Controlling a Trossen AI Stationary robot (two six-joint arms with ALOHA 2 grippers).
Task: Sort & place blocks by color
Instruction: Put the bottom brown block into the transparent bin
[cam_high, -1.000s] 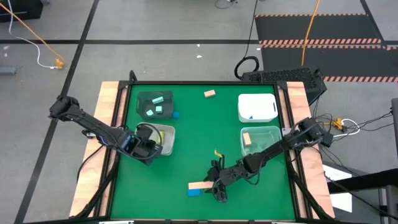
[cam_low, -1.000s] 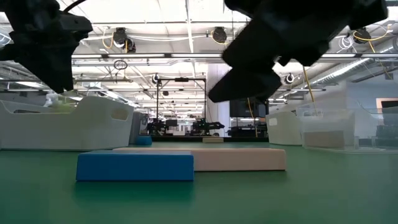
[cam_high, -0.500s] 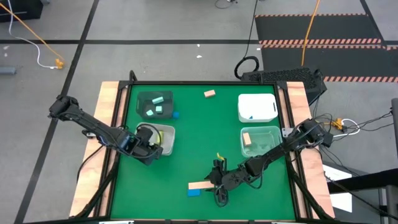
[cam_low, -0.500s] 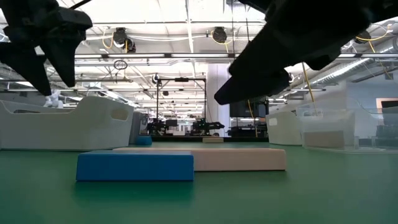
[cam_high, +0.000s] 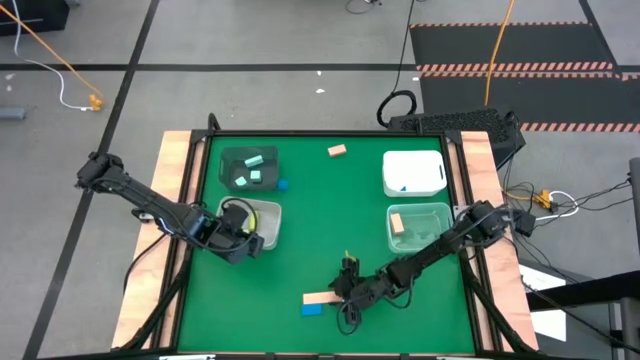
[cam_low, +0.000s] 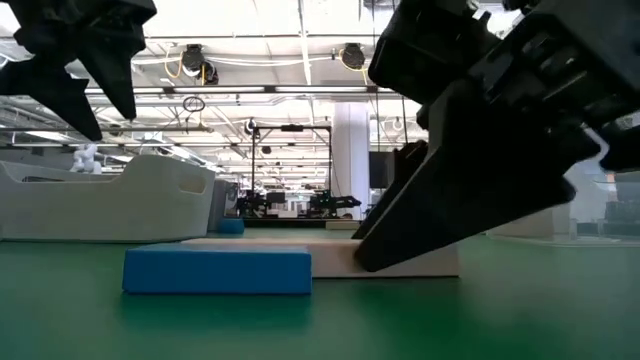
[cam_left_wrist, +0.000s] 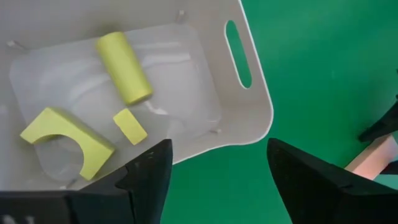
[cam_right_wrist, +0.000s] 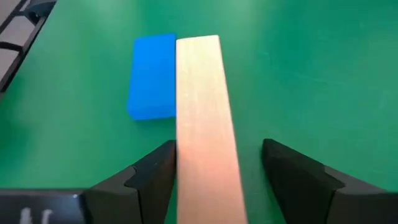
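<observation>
A long tan bar (cam_high: 320, 298) lies flat on the green table near the front edge, with a small blue block (cam_high: 312, 309) against its near side. Both also show in the right wrist view: the tan bar (cam_right_wrist: 202, 118) and the blue block (cam_right_wrist: 151, 76). My right gripper (cam_right_wrist: 219, 148) is open and low over the table, one finger on each side of the bar's end; I cannot tell whether they touch it. My left gripper (cam_left_wrist: 217, 149) is open and empty above the left clear bin (cam_high: 262, 222), which holds three yellow-green pieces (cam_left_wrist: 124, 67).
A dark grey bin (cam_high: 250, 167) with mint blocks stands at the far left, with a blue block (cam_high: 283, 184) beside it. A tan block (cam_high: 337, 150) lies at the far edge. A white bin (cam_high: 413, 172) and a clear bin (cam_high: 418, 225) holding a tan block stand at the right.
My right gripper has gone down to the table and toward the tan bar, so that its open fingers now stand on either side of the bar's end. My left gripper has opened above the left clear bin.
</observation>
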